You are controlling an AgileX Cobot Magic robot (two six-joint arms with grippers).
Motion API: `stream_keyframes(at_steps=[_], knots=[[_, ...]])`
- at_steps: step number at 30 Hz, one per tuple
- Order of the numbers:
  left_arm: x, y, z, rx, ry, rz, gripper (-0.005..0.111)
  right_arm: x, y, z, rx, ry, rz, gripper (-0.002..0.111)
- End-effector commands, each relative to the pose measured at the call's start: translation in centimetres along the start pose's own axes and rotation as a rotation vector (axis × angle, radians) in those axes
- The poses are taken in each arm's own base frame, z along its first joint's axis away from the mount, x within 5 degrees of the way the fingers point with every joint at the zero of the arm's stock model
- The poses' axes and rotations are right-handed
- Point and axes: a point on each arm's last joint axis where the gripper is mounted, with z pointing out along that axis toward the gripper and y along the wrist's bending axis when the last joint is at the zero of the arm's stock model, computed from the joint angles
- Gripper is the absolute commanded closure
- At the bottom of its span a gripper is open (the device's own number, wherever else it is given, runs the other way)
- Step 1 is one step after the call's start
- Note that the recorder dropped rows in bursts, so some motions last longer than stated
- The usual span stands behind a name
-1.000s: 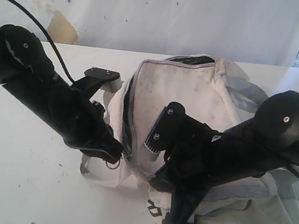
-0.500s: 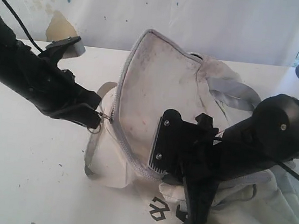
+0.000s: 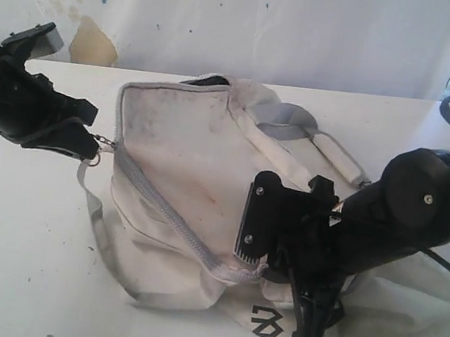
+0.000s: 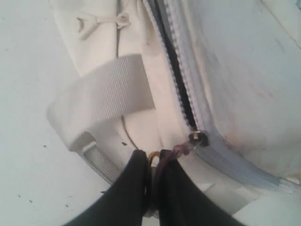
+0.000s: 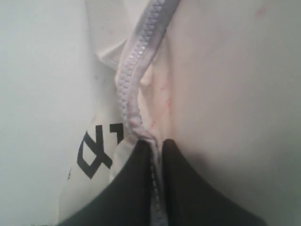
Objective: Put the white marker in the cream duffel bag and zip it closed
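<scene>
The cream duffel bag point(image 3: 192, 173) lies stretched across the table, stained reddish-brown, with its grey zipper point(image 3: 163, 210) running from the left corner to the front. My left gripper point(image 3: 89, 151) is shut on the metal pull ring point(image 4: 153, 156) linked to the zipper slider point(image 4: 196, 138) at the bag's left corner. A short dark gap of open zipper point(image 4: 175, 75) shows beyond the slider. My right gripper point(image 3: 258, 266) is shut on the zipper's end point(image 5: 157, 150) at the bag's front, beside the black logo point(image 3: 266, 321). The white marker is out of view.
A grey webbing strap point(image 3: 99, 235) trails from the bag over the white table point(image 3: 27, 260). More grey handles point(image 3: 294, 132) lie over the bag's far side. A pale wall point(image 3: 265, 27) with a tan patch point(image 3: 91, 43) stands behind. A cream cord pull hangs on the bag's side.
My left gripper has pulled the zipper ring far to the left and away from the right gripper. The bag, bunched and standing before, is now drawn out flat and its zipper line mostly shut.
</scene>
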Motion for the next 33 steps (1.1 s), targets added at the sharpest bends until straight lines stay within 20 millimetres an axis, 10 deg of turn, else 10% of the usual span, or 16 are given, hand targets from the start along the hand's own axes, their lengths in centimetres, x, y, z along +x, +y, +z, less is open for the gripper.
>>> stream_keyframes(at_steps=[1, 18, 33], knots=[[-0.3, 1.4, -1.4, -0.045, -0.034, -0.043, 0.107, 2.2, -1.1, -0.1, 0.021, 0.074, 0.108, 0.108], [0.4, 3.2, -2.5, -0.182, 0.029, -0.081, 0.107, 8.4, -6.2, -1.8, 0.258, 0.076, 0.456, 0.108], [0.7, 2.3, -3.2, -0.143, 0.037, -0.126, 0.107, 8.9, -6.4, -1.9, 0.262, 0.045, 0.679, 0.105]])
